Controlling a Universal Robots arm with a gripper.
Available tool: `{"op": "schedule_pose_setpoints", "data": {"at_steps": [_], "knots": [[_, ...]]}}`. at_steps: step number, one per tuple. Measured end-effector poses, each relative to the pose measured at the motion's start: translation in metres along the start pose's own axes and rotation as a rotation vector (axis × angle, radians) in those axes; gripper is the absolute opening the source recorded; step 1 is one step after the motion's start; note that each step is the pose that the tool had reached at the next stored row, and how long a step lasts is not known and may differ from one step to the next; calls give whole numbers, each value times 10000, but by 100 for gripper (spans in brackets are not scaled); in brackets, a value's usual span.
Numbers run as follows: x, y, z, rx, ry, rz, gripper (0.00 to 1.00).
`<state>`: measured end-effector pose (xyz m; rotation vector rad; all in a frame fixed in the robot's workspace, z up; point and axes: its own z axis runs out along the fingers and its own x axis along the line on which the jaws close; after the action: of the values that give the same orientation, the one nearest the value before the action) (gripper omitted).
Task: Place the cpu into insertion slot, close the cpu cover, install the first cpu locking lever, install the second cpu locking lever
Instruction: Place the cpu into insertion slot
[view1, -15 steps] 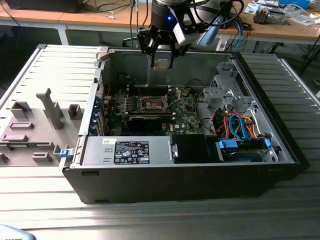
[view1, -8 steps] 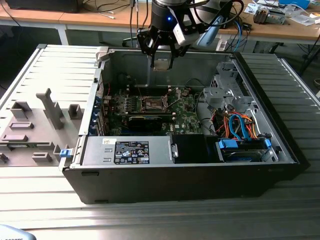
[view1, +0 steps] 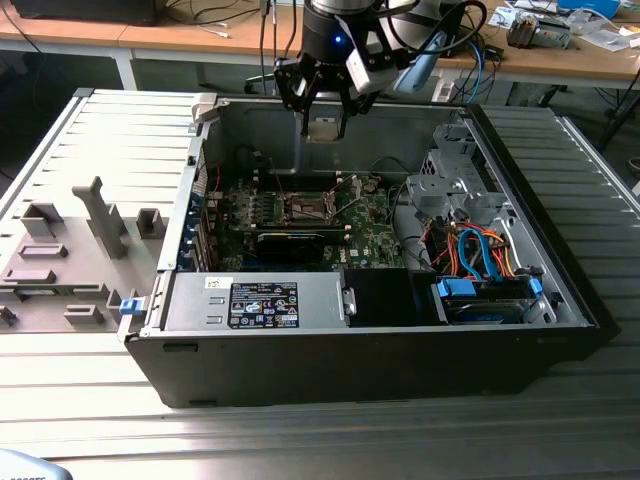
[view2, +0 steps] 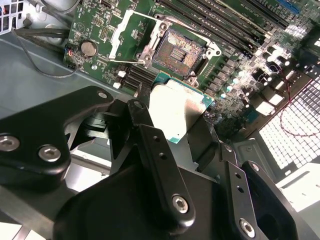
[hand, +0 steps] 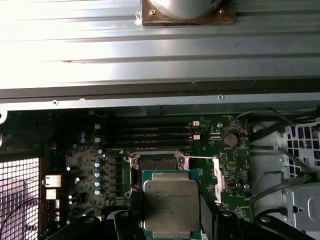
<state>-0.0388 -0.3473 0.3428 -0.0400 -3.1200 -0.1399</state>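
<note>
Exterior view, from its left: you see a grey fixture tray (view1: 70, 255) lying on the ribbed metal table (view1: 300, 440), just beside the open computer case (view1: 350, 370). Inside the case, a power supply (view1: 260, 303) with a label sits along the near wall, and the green motherboard (view1: 370, 235) lies flat on the floor behind it. Your gripper (view1: 325, 122) hangs above the board near the far wall, its jaws pinching the cpu (view1: 325, 129) by two opposite edges, the chip well clear of the board. Below it the insertion slot (view1: 305, 208) sits at the board's middle, apart from the chip. Toward the exterior view's right you find a grey drive cage (view1: 450, 185) and a bundle of blue and orange cables (view1: 480, 258). In the second wrist view, the black fingers (view2: 150, 142) clasp the chip's sides with its silvery top facing the camera; the slot beyond shows its pin field exposed, and the cpu cover (view2: 119, 32) stands swung open, off the slot on one side. A coin battery (view2: 88, 48) sits near that cover, and long memory slots (view2: 235, 22) run along the slot's opposite side. In the first wrist view, you see the cpu held apart from the slot, its edges roughly parallel to the slot's silvery rim.
</note>
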Motion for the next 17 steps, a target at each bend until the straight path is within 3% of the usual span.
{"op": "schedule_pose_setpoints", "data": {"at_steps": [17], "knots": [[-1, -3, 35, -1, 0, 0, 54]]}}
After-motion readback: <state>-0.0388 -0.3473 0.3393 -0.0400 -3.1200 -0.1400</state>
